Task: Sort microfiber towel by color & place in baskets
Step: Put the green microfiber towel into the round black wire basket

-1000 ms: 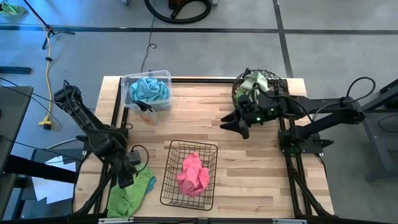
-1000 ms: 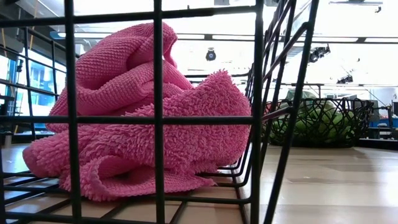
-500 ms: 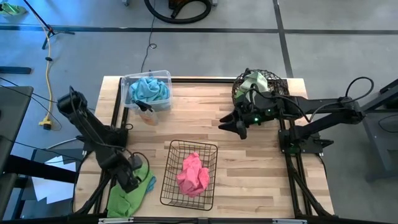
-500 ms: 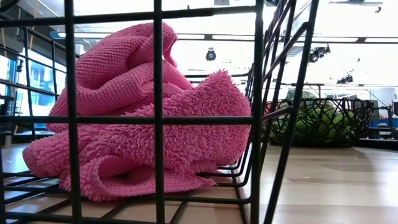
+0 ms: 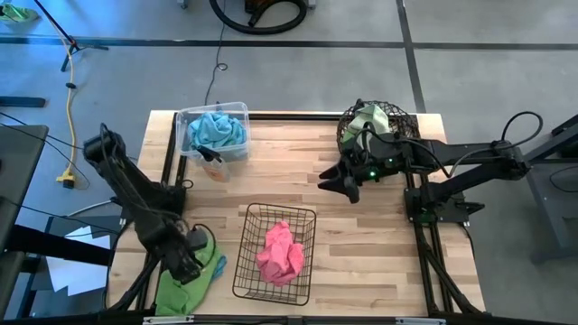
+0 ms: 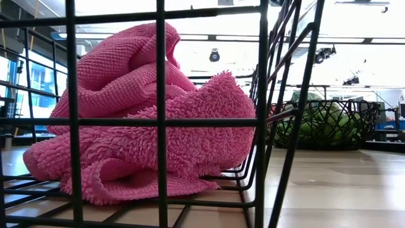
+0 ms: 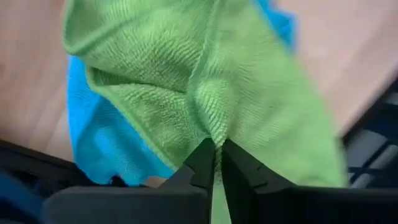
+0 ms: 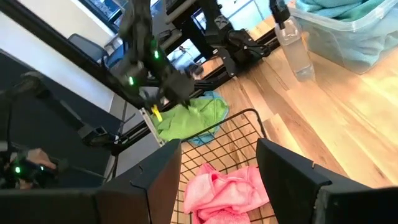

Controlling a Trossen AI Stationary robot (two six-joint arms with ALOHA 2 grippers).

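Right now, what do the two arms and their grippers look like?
Both arms are dark, slim, jointed tubes with black cables looped alongside. The left gripper has two black, wedge-shaped fingers. The right gripper has broad, flat, dark fingers, and small green lights glow on its wrist housing.

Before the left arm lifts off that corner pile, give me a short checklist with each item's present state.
1. Left gripper closed on the green towel: ok, the jaws pinch a raised fold.
2. Only the green towel caught: cannot tell; a blue towel lies directly under it.
3. Round woven basket ready for green: ok, it already holds green cloth.
4. Path to that basket: not ok; the right gripper hangs with its jaws open beside it.
5. Wire basket holds only the pink towel: ok.
6. Clear bin holds blue cloth: ok.
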